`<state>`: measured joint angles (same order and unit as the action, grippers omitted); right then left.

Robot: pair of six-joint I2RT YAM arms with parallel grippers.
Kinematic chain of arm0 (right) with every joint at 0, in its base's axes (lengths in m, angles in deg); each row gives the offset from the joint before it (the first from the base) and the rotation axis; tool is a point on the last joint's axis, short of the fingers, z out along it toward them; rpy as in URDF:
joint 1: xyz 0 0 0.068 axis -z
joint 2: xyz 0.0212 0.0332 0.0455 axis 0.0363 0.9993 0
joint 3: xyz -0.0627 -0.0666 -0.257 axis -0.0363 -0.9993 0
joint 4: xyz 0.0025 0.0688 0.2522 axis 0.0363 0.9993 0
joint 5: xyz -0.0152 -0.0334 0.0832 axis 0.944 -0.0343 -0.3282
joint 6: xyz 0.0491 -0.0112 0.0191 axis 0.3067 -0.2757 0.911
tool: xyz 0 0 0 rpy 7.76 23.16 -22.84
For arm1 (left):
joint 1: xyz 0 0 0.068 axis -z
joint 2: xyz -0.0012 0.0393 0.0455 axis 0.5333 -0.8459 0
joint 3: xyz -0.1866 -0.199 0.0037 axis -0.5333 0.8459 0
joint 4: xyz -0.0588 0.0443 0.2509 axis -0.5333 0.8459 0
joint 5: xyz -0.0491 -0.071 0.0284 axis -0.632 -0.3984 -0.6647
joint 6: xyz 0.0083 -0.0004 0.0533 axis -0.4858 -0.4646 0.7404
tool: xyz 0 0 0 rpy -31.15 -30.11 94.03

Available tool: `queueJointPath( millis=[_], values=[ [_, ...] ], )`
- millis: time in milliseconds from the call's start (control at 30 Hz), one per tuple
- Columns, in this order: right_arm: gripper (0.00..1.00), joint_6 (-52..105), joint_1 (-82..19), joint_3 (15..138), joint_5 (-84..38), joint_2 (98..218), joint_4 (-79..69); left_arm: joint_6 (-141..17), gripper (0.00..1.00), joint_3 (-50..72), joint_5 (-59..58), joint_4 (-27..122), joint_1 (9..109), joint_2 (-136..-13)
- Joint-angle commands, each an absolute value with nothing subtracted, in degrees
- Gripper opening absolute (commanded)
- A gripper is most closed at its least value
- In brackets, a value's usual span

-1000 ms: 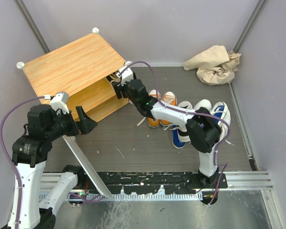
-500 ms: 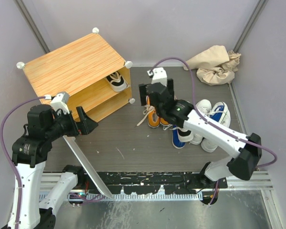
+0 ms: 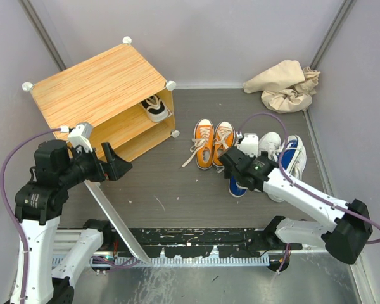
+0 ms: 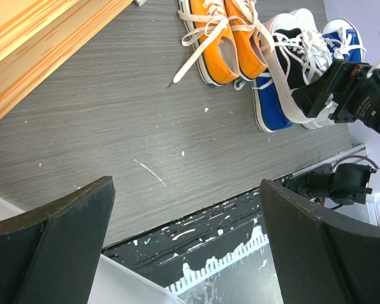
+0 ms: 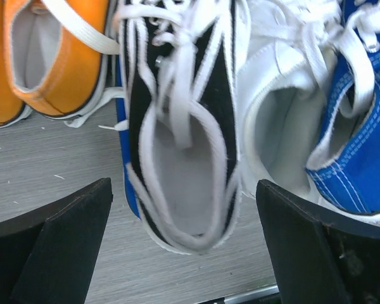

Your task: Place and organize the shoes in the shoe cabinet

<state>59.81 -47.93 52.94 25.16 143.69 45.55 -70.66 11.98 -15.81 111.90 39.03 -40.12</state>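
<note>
By the cabinet's open front, the left gripper (image 4: 183, 240) hangs with its jaws wide apart and nothing between them, just above a white panel (image 3: 117, 221) that slants across the floor. To its right, the right gripper (image 5: 183, 215) has swung back from the cabinet, where it was reaching toward the upper shelf a second ago. It now hovers fully spread and empty over a black shoe (image 5: 177, 126) in the row on the floor.

That shoe lies partly over a blue shoe (image 4: 270, 107). The orange pair (image 3: 213, 142) is just beside it on one side, and a white shoe (image 3: 269, 139) and a second blue shoe (image 3: 293, 152) are on the other.

Farther back, the cabinet (image 3: 95, 82) stands open toward the row, with one black-and-white shoe (image 3: 154, 107) resting on its upper shelf. No shoe shows on the lower shelf. A crumpled cloth (image 3: 284, 85) sits in the far corner.

The delivery to the shelf looks finished, and the arm appears lined up for the mate of the shelved shoe. Most of the shoes remain on the floor, so the job seems to be in its early part.
</note>
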Motion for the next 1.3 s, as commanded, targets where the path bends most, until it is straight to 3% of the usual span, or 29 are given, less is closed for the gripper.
queueJointPath(
  millis=[0, 67, 233, 333, 433, 567, 667, 967, 1267],
  values=[
    [1.00, 65.19, -45.73, 49.93, 24.09, 139.28, 45.68, -71.04, 0.98, 11.94, -17.53, 108.55, 39.43, -39.36],
    [0.98, 65.35, -45.24, 48.94, 23.99, 138.89, 45.03, -71.04, 0.98, 12.31, -17.57, 108.49, 39.43, -39.36],
    [0.83, 64.31, -45.04, 47.53, 24.66, 139.86, 42.43, -71.03, 0.98, 13.04, -17.26, 108.28, 39.43, -39.21],
    [0.61, 63.06, -45.01, 47.59, 24.76, 140.87, 40.43, -71.09, 0.98, 13.19, -17.17, 108.38, 39.43, -39.27],
    [0.52, 62.11, -44.99, 47.51, 25.12, 141.56, 39.10, -70.88, 0.98, 12.90, -16.94, 108.74, 39.43, -39.36],
    [0.14, 60.61, -44.99, 47.85, 24.75, 141.88, 38.30, -70.74, 0.98, 13.10, -16.65, 108.71, 39.43, -39.35],
    [0.02, 58.85, -45.00, 48.64, 25.43, 141.01, 38.48, -70.77, 0.98, 13.15, -16.59, 108.72, 39.43, -39.30],
    [0.01, 51.86, -45.02, 59.87, 28.79, 132.79, 42.27, -70.78, 0.98, 12.60, -15.92, 108.97, 39.43, -39.16],
    [0.01, 40.75, -46.23, 74.62, 15.96, 133.17, 44.07, -70.42, 0.98, 11.53, -14.48, 109.24, 39.39, -39.62]
  ],
)
